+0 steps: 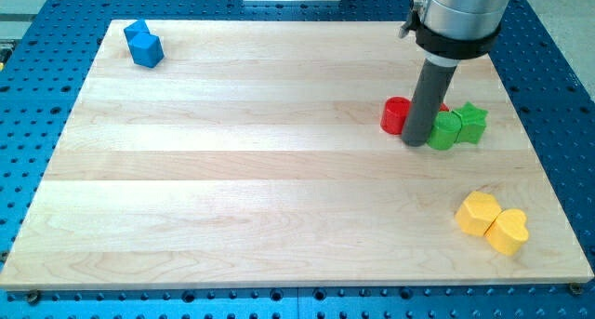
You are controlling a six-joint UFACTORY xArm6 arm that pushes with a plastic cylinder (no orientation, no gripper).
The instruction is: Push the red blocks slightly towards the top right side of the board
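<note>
Red cylinder block (395, 115): right half of the worktop (232, 170), partly hidden by the rod. A second red sliver (442, 107) shows behind the rod; shape unclear. Rod upright; my tip (416, 142) touches the red cylinder's right side, with the green blocks (457, 126) just right. End effector: plain rod, holding nothing.

The arm comes down from the far right as a thick silver cylinder with a dark collar, then a straight dark rod held upright; my tip (416, 142) rests on the table
</note>
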